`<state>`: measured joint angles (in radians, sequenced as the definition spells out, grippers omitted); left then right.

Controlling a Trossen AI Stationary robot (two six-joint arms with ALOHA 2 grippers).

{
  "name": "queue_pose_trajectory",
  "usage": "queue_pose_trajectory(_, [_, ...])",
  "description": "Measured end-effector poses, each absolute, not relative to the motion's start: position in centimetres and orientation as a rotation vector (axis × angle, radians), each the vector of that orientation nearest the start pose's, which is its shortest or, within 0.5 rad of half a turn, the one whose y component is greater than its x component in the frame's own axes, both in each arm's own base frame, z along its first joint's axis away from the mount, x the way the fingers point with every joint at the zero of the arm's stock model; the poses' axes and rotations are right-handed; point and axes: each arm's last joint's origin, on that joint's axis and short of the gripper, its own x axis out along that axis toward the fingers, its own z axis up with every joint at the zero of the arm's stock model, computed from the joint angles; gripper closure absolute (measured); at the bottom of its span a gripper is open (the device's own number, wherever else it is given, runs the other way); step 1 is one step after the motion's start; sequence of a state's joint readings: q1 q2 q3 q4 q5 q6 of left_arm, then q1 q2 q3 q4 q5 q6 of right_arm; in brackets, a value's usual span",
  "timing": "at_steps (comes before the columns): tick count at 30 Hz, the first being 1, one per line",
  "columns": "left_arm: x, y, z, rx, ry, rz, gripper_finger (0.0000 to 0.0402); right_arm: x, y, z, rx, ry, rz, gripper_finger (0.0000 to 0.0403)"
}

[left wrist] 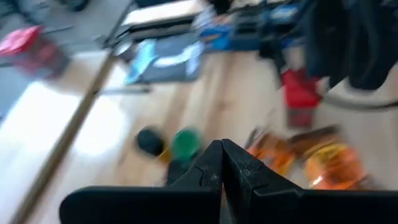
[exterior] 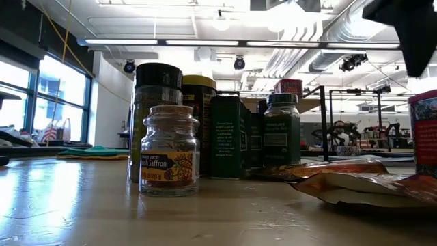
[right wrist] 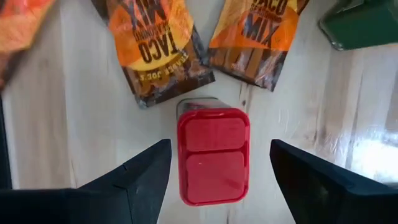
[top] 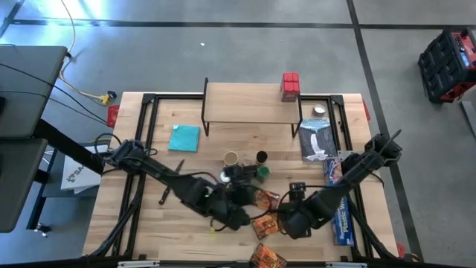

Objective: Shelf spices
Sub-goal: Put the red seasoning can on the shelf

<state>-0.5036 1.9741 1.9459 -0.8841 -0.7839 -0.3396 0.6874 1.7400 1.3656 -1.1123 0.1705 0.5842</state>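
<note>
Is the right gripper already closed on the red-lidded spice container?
No: the right gripper is open, its fingers clear on both sides of the red-lidded spice container.

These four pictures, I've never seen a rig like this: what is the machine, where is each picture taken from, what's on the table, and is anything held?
It is a robot with two dark arms at a wooden table.

One camera looks straight down, one sits at tabletop height, and one rides on each wrist.

The left gripper is shut and holds nothing. The right gripper hangs open over a red-lidded spice container, its fingers either side, not gripping it.

On the table: taco mix packets, a saffron jar before taller jars, a teal cloth, and a small wooden shelf with a red box on its corner.
</note>
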Motion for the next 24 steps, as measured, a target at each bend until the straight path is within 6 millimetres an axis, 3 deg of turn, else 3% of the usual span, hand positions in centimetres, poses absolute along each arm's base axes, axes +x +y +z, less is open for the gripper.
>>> queue_pose_trajectory(9, [32.2, -19.7, 34.1, 0.221, 0.668, 0.614, 0.0401, 24.8, 19.1, 20.7, -0.148, 1.475, 0.045, 0.0135])
queue_pose_trajectory(15, [30.6, -20.3, 33.9, 0.198, 0.65, 0.673, 0.0401, 24.8, 19.2, 19.4, -0.113, 1.447, 0.075, 0.0139])
queue_pose_trajectory(20, [29.3, -20.4, 33.8, 0.196, 0.659, 0.71, 0.0402, 25.1, 18.8, 19.2, -0.089, 1.452, 0.058, 0.0196])
queue_pose_trajectory(24, [28.6, -20.8, 33.5, 0.199, 0.656, 0.712, 0.0401, 25.8, 18.2, 19.6, -0.062, 1.457, 0.055, 0.0201])
